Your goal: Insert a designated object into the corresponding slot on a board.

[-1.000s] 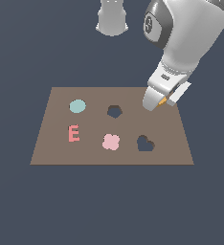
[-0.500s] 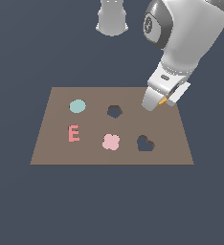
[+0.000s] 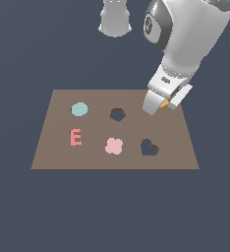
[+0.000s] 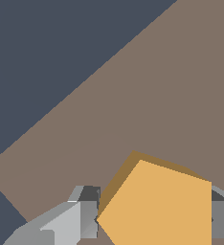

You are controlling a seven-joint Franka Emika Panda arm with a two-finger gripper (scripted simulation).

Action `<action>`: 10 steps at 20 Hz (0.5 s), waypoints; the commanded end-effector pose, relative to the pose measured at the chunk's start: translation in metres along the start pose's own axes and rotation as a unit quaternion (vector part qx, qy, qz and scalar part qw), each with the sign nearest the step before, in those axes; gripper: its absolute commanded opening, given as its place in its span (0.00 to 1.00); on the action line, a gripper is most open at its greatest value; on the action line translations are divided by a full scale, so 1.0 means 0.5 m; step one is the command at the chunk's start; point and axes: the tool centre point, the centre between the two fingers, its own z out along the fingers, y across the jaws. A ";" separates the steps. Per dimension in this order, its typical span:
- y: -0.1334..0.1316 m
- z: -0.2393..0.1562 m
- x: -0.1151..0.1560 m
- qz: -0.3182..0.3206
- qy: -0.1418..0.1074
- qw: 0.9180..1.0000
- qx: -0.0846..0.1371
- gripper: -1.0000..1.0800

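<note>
Dark floor surrounding board (image 3: 53,147); arm shifting slightly left since last second: tool (image 3: 162,105) staying clamped on orange pentagon (image 4: 162,206), pentagon slot (image 3: 117,114) waiting empty.

Surroundings: one flat dark slate-blue ground plane (image 3: 43,211) fills the exterior view on all sides, uniform, no texture or seams. No visible horizon, walls or furniture. Lighting even and diffuse, soft shading only. Wrist view shows same dark blue surface (image 4: 47,52) in one corner

teal disc (image 3: 79,109), pink E (image 3: 75,137), flower (pink) (image 3: 114,145)
</note>
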 end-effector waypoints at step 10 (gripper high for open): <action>0.104 -0.008 -0.081 -0.037 0.000 0.999 -0.001 0.00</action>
